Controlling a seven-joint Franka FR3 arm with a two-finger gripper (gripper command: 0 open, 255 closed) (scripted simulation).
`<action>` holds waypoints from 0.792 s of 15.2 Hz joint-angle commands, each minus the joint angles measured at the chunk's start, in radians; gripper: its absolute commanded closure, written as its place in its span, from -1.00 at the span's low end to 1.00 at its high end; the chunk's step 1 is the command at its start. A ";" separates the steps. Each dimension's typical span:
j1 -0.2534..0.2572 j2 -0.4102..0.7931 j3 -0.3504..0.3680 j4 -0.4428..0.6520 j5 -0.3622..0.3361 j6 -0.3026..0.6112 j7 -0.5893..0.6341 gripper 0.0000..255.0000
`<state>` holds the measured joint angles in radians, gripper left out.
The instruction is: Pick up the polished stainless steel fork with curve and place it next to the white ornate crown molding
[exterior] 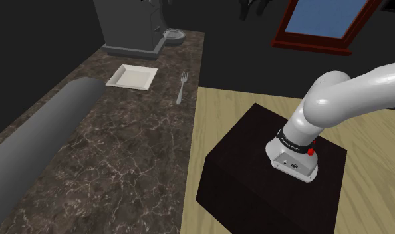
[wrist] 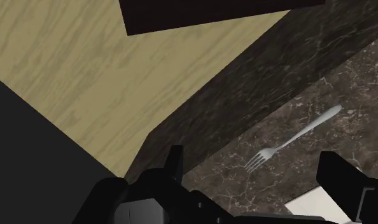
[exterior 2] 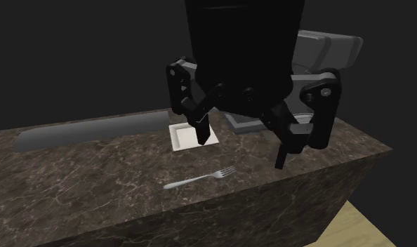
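A silvery fork (exterior: pixel 182 87) with a slightly curved handle lies flat on the dark marbled counter (exterior: pixel 116 153), near the edge that faces the stand. Beside it, further in from that edge, rests a flat white square piece with a raised rim (exterior: pixel 132 76). In the second exterior view my gripper (exterior 2: pixel 242 149) hangs open, close to the camera and in front of the fork (exterior 2: pixel 200 177) and the white piece (exterior 2: pixel 194 135). Along the gripper (wrist: pixel 251 159), the fork (wrist: pixel 296 133) lies ahead between the spread fingers (wrist: pixel 175 162), which touch nothing. A corner of the white piece (wrist: pixel 312 205) shows beside it.
A grey block (exterior: pixel 126 26) with a round grey dish (exterior: pixel 173 34) beside it stands at the counter's far end. A long grey rounded ridge (exterior: pixel 36 133) runs along the counter's shoulder-view left. The dark stand (exterior: pixel 269 166) sits on a wooden floor (exterior: pixel 209 106).
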<state>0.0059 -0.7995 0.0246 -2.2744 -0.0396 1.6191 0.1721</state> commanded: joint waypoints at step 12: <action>-0.073 0.243 0.169 -0.103 0.074 0.310 0.405 -1.00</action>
<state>-0.0596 -0.5867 0.1784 -2.3755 0.0303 1.8979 0.5369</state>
